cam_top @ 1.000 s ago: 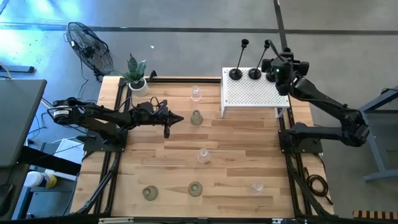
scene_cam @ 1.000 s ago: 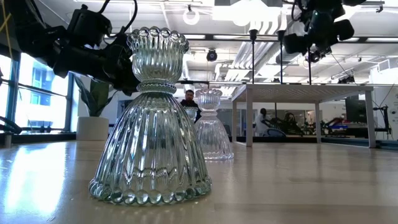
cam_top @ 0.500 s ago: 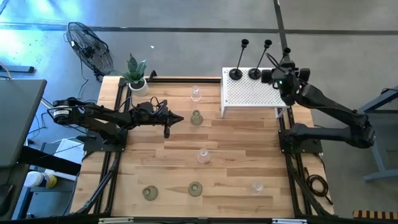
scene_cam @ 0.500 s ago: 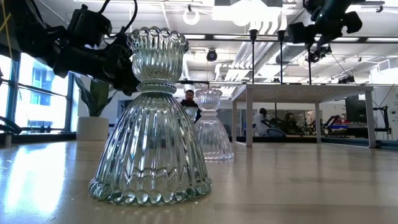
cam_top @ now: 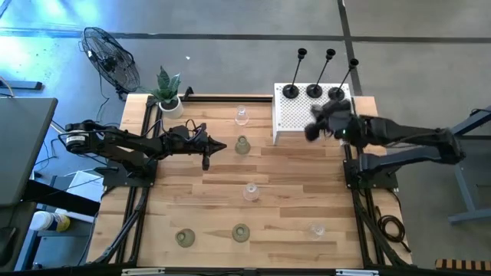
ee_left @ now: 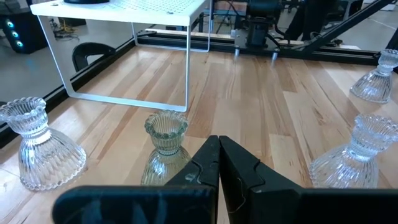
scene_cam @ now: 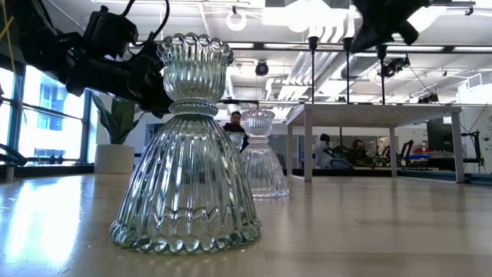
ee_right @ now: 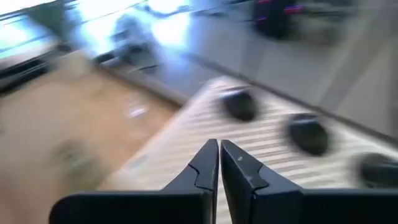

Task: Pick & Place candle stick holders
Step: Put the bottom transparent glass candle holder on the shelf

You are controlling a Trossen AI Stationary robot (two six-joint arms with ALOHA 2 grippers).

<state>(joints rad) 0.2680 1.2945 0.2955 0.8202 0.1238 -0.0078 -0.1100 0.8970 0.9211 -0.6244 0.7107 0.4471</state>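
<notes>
The third black holder (cam_top: 337,93) has been released behind the right gripper (cam_top: 313,132), now closed empty and withdrawn; six remain

ribbed clear glass holder (scene_cam: 184,146) close up, second holder (scene_cam: 262,158) behind.

Three stemmed holders (cam_top: 314,90) stand on the perforated box (cam_top: 307,116); six squat holders (cam_top: 242,146) dot the table (cam_top: 291,199).

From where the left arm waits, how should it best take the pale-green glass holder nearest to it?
Probably from the side, closing on the narrow neck of the pale-green holder. It stands upright, and its flared skirt and ribbed cup are wider. The left gripper, shut, would need to open first.
</notes>
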